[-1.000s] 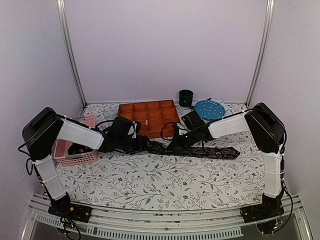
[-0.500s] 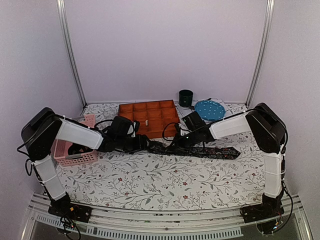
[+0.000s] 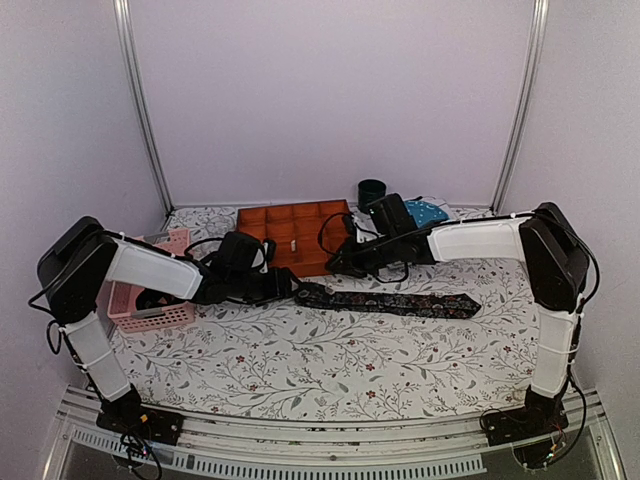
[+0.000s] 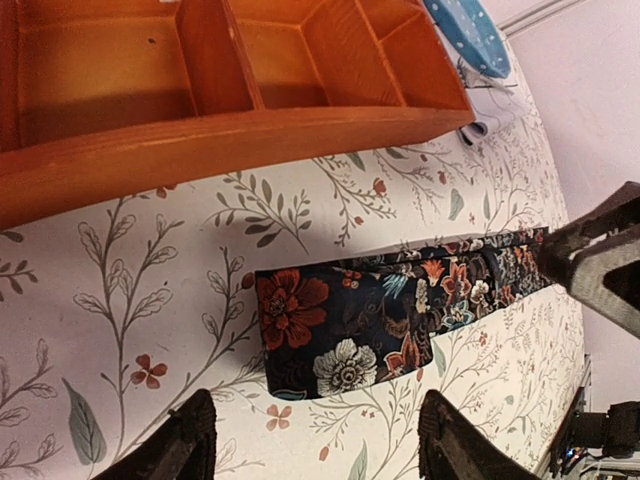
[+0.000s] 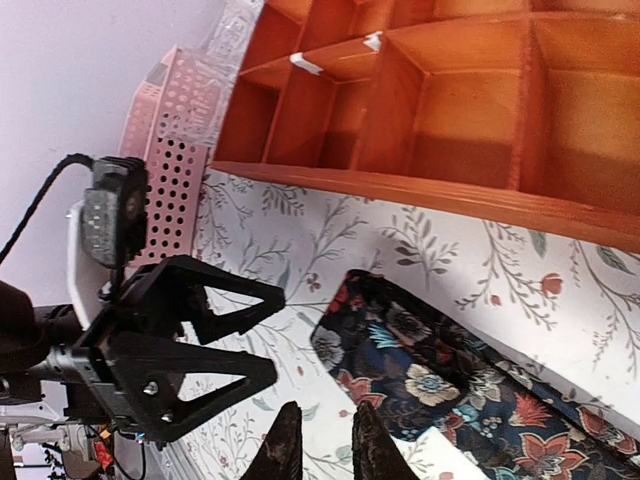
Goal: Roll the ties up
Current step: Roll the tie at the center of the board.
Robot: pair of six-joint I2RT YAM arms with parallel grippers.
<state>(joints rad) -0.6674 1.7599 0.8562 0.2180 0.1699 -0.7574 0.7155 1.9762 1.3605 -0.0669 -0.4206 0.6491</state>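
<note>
Tie (image 3: pixel 385 300) lay with its near end folded over on counter (image 3: pixel 330 370), just in front of tray (image 3: pixel 295 236). Rolling looked just started. Next move likely needs left gripper (image 4: pixel 320 445), fingers wide apart just short of the blunt end, to pinch it and turn it over. Right gripper (image 5: pixel 325 445) hung near tray, fingers almost together, empty. Only top view showed the pointed far end; wrist views showed the floral print.

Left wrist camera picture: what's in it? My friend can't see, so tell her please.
A dark flowery tie lies on the leafy tablecloth, its folded near end just ahead of the left pincer, whose two black fingers are spread wide apart. Behind it sits an orange wooden tray with dividers.
</note>
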